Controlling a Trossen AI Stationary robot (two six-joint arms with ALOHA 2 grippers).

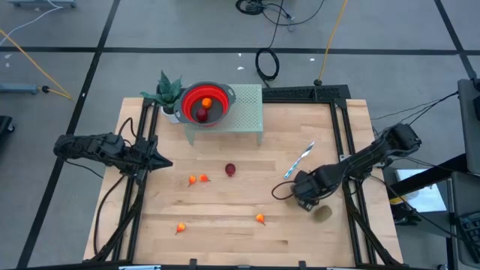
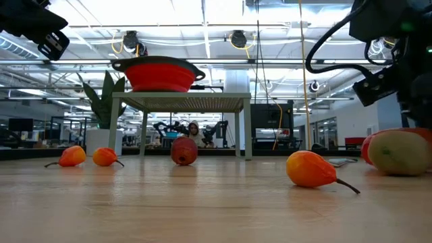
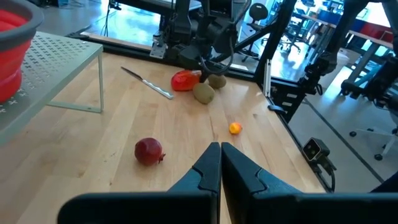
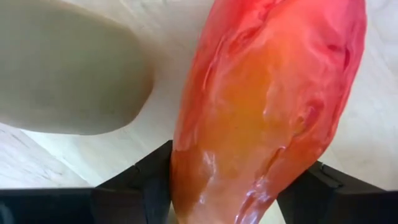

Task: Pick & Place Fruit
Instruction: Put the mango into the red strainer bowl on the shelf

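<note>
Straddling the big glossy red-orange oval fruit point(image 4: 267, 106), the right gripper point(image 1: 306, 196) sits low at the right side of the wooden table point(image 1: 225, 232), fingers spread either side of it, contact unclear; a brownish-green oval fruit point(image 4: 68, 68) lies just beside; left gripper point(image 1: 163, 162) hovers at the left, fingers closed, empty; dark red round fruit point(image 1: 230, 170) mid-table; small orange pieces point(image 1: 198, 179) scattered near it.
</note>
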